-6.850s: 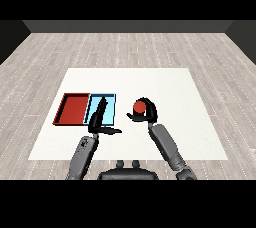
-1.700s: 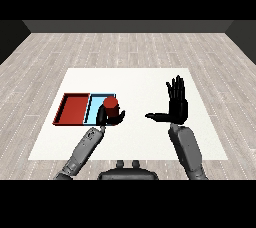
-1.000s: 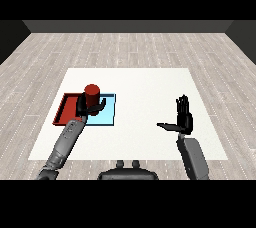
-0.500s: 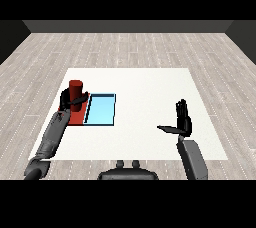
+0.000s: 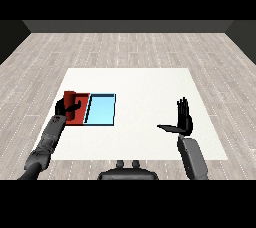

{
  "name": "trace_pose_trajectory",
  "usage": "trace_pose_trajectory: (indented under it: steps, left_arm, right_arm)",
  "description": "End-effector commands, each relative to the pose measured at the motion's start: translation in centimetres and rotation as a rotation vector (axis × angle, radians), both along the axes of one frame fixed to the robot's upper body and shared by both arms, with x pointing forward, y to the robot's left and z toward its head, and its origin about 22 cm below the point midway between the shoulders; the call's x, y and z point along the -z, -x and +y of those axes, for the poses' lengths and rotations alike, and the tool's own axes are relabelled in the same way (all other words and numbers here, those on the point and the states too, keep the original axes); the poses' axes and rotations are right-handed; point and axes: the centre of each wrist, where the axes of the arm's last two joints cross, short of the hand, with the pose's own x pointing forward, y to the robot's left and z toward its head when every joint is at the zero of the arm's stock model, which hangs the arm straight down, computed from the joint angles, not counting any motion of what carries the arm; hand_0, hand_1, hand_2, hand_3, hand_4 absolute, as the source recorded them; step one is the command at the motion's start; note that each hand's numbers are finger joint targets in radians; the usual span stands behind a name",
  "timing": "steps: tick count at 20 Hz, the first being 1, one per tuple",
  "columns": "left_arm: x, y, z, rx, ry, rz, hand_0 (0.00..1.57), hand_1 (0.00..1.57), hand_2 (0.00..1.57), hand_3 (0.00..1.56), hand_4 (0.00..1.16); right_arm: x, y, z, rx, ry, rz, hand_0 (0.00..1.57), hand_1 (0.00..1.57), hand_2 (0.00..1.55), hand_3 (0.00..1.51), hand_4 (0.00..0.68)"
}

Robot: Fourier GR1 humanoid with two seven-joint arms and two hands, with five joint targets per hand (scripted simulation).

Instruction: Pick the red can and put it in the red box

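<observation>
My left hand (image 5: 64, 106) is curled round the red can (image 5: 73, 99) and holds it over the red tray (image 5: 80, 115) at the table's left. The can stands upright and hides most of the tray; whether it rests on the tray floor I cannot tell. The light blue tray (image 5: 101, 109) lies just to the right of the red one with nothing in it. My right hand (image 5: 183, 120) hovers at the right side of the table, fingers straight and pointing up, thumb out to the left, holding nothing.
The white table (image 5: 145, 87) spreads between the two trays and my right hand. Its left edge runs close beside the red tray. Grey plank floor surrounds the table.
My left hand has carried the red can leftwards and down, from over the light blue tray to over the red tray. The right hand has sunk a little and stays open.
</observation>
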Motion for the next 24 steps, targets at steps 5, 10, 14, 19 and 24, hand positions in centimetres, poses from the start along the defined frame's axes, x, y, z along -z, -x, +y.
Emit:
trace_pose_trajectory:
  steps: [5,10,14,19,24]
  left_arm:
    - [3.5,1.2,-0.5,-0.131,-0.047,0.213,0.85,0.85,0.80,0.00,0.71]
    - [2.9,0.9,0.0,-0.062,0.036,0.244,0.71,0.71,0.70,0.00,0.51]
    - [2.5,1.4,1.5,-0.005,-0.132,0.404,0.00,0.00,0.00,0.00,0.32]
    - [1.2,-0.3,0.4,-0.042,-0.054,0.487,0.00,0.00,0.00,0.00,0.00]
    - [1.9,1.2,2.0,-0.117,0.011,0.215,0.00,0.00,0.00,0.00,0.00]
  right_arm:
    - [0.1,0.0,-0.5,0.009,0.029,-0.048,0.00,0.00,0.00,0.00,0.000]
    - [0.2,0.2,-0.5,-0.031,0.013,-0.054,0.00,0.00,0.00,0.00,0.000]
    - [0.1,0.8,0.2,-0.021,0.001,-0.078,0.00,0.00,0.00,0.00,0.000]
    - [-0.4,0.2,1.0,-0.040,-0.005,-0.077,0.00,0.00,0.00,0.00,0.000]
    - [-2.2,-0.6,1.0,-0.057,0.001,-0.115,0.00,0.00,0.00,0.00,0.000]
